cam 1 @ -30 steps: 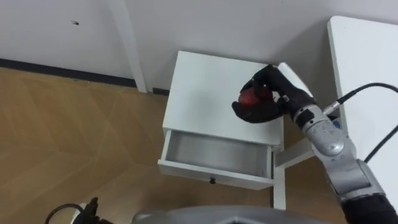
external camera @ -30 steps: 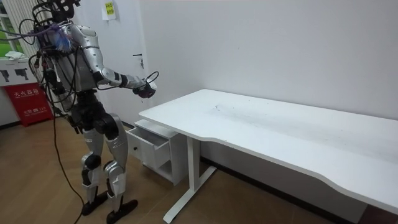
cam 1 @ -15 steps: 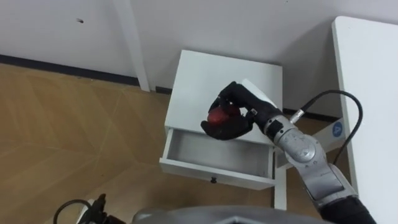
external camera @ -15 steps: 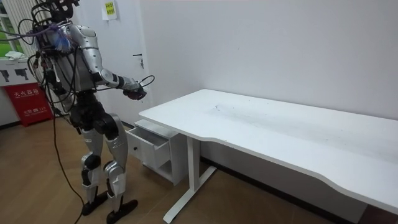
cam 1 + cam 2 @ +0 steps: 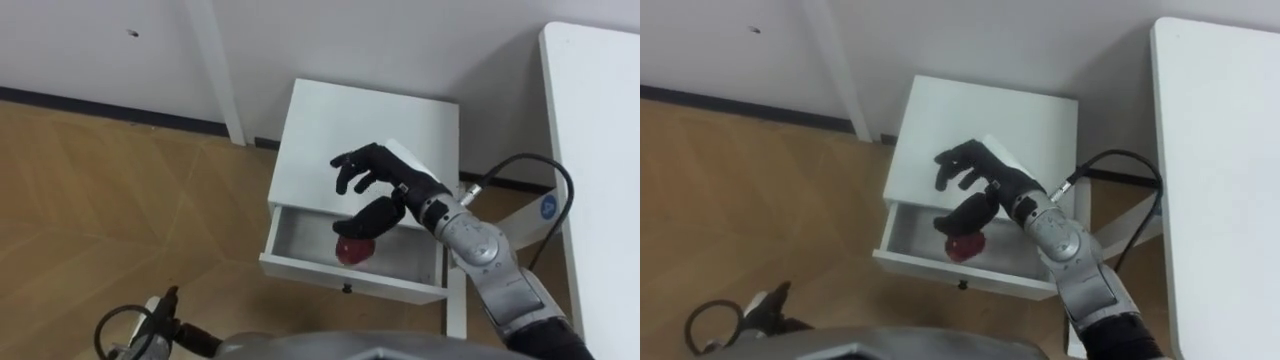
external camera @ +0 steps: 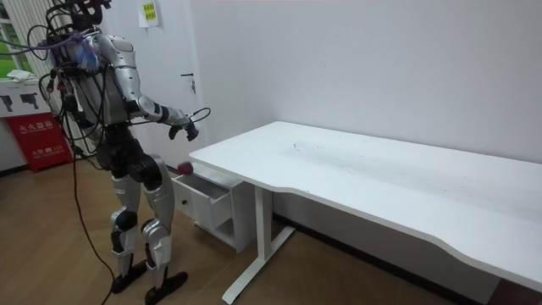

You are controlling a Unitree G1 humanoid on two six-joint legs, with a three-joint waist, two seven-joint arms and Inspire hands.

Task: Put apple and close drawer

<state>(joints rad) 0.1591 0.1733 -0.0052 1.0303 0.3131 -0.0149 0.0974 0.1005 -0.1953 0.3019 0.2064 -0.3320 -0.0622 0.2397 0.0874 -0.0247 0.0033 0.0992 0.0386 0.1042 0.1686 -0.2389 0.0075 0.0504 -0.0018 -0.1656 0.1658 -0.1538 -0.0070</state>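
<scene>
A red apple (image 5: 350, 251) is loose in the mouth of the open white drawer (image 5: 300, 237), just under my right hand (image 5: 375, 185). That hand hangs over the drawer with its dark fingers spread and open, holding nothing. In the room view the apple (image 6: 184, 169) shows just above the drawer (image 6: 203, 193), below the right hand (image 6: 182, 129); I cannot tell whether it rests on the drawer's bottom. The drawer belongs to a white nightstand (image 5: 350, 120) that stands against the wall.
A large white desk (image 5: 600, 150) stands right of the nightstand, its leg (image 5: 452, 300) close beside the drawer's right corner. A white upright post (image 5: 215, 70) runs up the wall at the nightstand's left. Wooden floor (image 5: 120, 200) lies open to the left. I stand facing the nightstand.
My right hand moved from over the nightstand top towards me, over the drawer, and opened. The apple left the hand and dropped into the drawer's opening.
</scene>
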